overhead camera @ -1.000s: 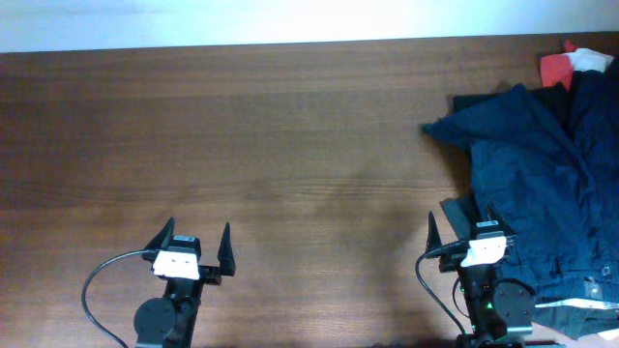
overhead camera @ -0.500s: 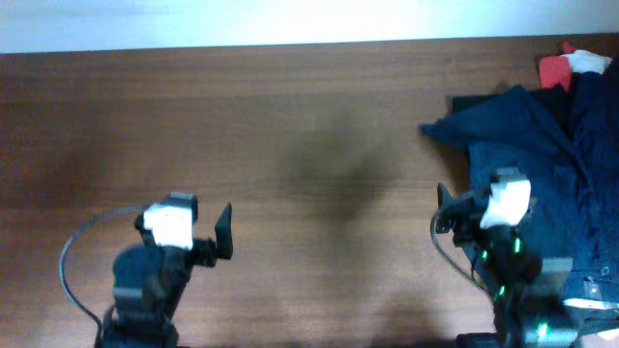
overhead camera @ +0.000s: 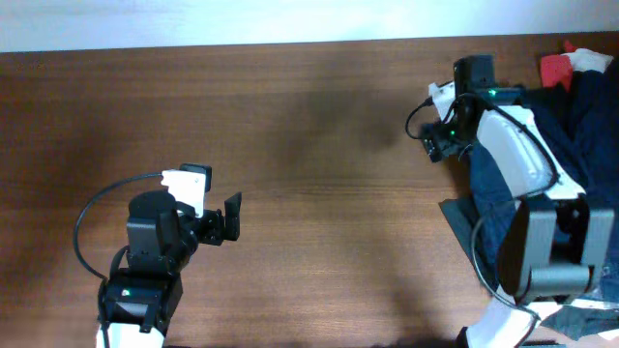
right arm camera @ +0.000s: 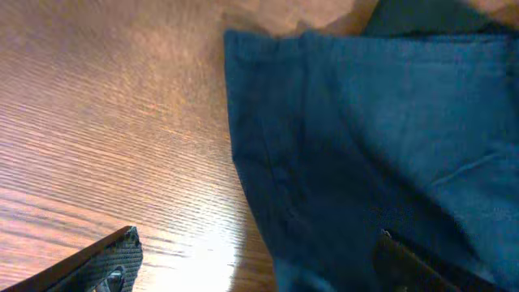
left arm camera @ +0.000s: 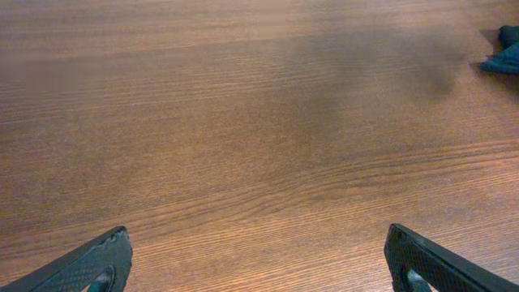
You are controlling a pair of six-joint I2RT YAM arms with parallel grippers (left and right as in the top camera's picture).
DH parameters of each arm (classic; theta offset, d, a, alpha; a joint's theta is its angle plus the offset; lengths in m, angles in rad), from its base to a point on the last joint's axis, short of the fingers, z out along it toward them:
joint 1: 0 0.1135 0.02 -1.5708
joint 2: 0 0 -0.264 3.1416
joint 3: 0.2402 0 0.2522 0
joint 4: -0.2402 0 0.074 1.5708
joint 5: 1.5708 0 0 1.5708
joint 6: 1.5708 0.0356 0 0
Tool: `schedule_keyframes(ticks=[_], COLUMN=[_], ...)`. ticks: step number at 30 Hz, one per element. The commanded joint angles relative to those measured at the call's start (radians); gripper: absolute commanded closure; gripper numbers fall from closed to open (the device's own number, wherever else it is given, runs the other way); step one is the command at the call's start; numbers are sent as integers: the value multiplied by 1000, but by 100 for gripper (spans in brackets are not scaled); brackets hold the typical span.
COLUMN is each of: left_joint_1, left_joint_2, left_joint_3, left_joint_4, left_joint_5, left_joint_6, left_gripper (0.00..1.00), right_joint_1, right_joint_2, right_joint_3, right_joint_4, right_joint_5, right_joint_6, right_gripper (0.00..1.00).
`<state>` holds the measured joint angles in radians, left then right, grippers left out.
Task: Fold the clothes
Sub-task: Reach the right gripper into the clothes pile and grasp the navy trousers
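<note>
Navy garment is lying rumpled at the table's right end. In the right wrist view its stitched left edge is running down across the wood, with a squared corner pointing toward the far side. Black garment is showing just beyond that corner; whether it is lying under the navy cloth or only beside it, cannot tell. From overhead the heap is running off the right border of the picture. A red piece and a white piece are sitting at its far corner, near the table's back edge.

Right gripper is hanging over the navy garment's left edge, fingers spread wide, one tip over bare wood and the other over cloth. It is gripping nothing; contact with the cloth cannot be told.

Left gripper is hovering above bare wood near the front left, well apart from the heap, fingers spread wide with nothing between them.

Table is offering a broad bare stretch from the garment's edge leftward and back to the far edge.
</note>
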<state>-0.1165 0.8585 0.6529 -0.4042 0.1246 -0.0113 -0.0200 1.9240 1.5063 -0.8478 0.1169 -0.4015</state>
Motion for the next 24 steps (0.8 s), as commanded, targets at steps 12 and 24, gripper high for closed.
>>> schedule_keyframes(ticks=[12, 24], left_joint_1=[3, -10], left_joint_2=[3, 73], left_joint_3=[18, 18], left_joint_4=[7, 89], left_joint_5=[18, 239], left_joint_6=[-7, -103], left_gripper=[1, 1], right_joint_1=[254, 103], right_joint_2=[-6, 13], right_joint_3=[509, 496], right_joint_4=[-38, -718], right_joint_5=[-182, -145], right_joint_6=[257, 434], right_gripper=[96, 1])
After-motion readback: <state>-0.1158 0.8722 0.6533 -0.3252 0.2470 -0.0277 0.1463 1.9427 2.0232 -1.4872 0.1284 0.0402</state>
